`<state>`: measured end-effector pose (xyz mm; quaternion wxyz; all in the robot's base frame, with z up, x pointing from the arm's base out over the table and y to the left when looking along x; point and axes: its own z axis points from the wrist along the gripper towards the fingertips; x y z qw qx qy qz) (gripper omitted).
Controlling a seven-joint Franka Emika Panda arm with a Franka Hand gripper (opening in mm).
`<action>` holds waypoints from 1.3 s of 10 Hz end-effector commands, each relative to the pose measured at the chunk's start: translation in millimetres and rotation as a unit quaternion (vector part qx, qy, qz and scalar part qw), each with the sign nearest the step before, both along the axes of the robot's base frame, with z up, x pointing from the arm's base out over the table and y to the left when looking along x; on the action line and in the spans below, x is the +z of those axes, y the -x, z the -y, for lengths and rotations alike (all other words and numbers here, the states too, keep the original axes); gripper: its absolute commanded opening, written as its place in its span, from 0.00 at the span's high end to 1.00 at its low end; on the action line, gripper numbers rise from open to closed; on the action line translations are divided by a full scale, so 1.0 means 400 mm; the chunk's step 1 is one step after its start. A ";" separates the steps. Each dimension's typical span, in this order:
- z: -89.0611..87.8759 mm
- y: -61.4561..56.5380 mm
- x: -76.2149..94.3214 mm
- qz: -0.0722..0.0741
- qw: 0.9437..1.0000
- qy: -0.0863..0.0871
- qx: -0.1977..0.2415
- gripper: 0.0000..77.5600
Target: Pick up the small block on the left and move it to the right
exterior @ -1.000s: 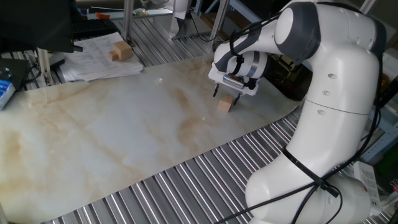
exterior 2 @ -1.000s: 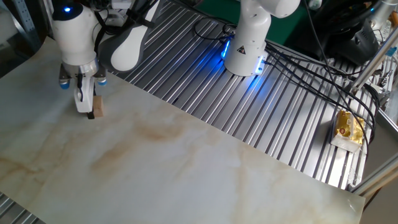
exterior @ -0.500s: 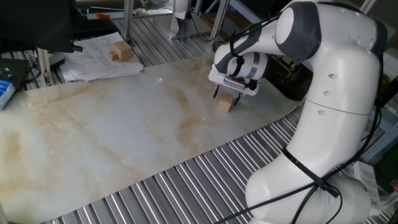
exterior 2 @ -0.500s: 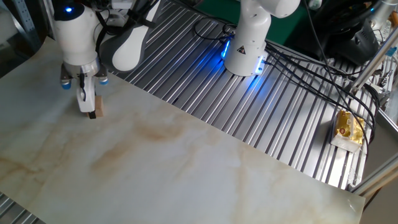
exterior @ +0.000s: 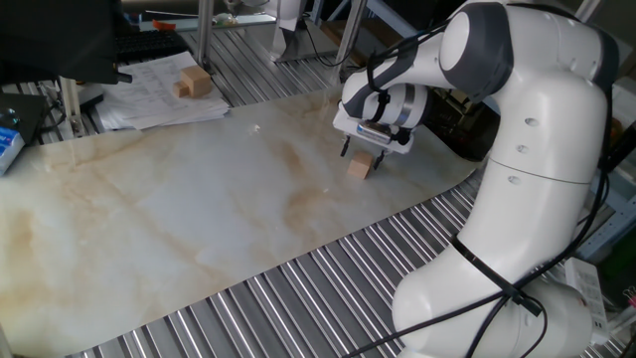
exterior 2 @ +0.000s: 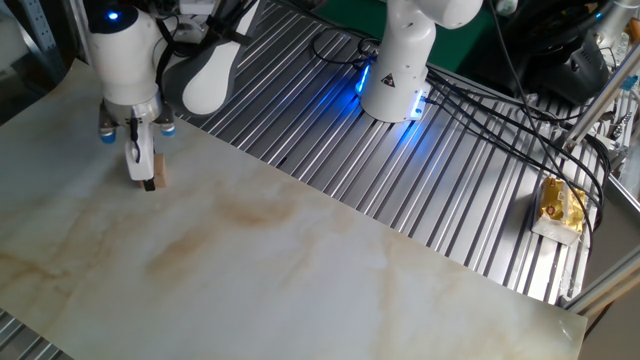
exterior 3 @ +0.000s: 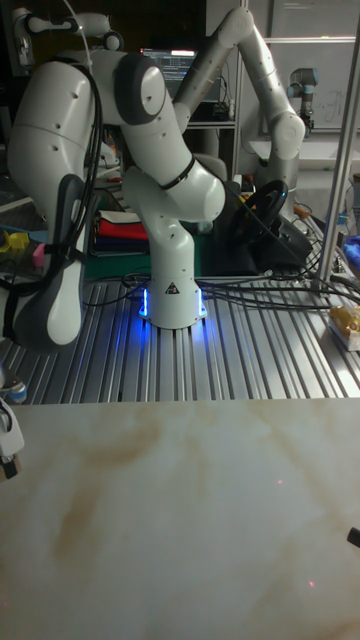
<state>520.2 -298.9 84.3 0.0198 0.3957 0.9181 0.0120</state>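
Observation:
The small block (exterior: pixel 360 166), a plain tan wooden cube, rests on the marble-patterned sheet (exterior: pixel 199 199) near its right end. My gripper (exterior: pixel 364 155) hangs just over it, pointing down. Its two dark-tipped fingers stand wider apart than the cube, one on each side, so it is open. In the other fixed view the small block (exterior 2: pixel 158 172) shows beside the white fingers (exterior 2: pixel 135 160) of the gripper (exterior 2: pixel 146 176) at the sheet's far left. The tall fixed view catches only a bit of the gripper (exterior 3: pixel 8 445) at the left edge, and the cube is hidden there.
A larger tan block (exterior: pixel 194 82) lies on a stack of papers (exterior: pixel 159 99) at the back left. Ribbed metal tabletop (exterior: pixel 298 288) surrounds the sheet. The robot base (exterior 2: pixel 395 80) glows blue, with cables (exterior 2: pixel 500 130) and a yellow packet (exterior 2: pixel 560 205) to its right.
The gripper has hardly moved. The small block has stayed where it was on the sheet.

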 end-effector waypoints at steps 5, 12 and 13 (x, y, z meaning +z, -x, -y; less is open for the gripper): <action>0.003 0.006 0.002 -0.001 1.000 0.000 -0.020 0.00; 0.003 0.008 0.001 0.000 1.000 -0.004 -0.004 0.00; 0.003 0.008 0.001 0.000 1.000 -0.005 -0.007 0.00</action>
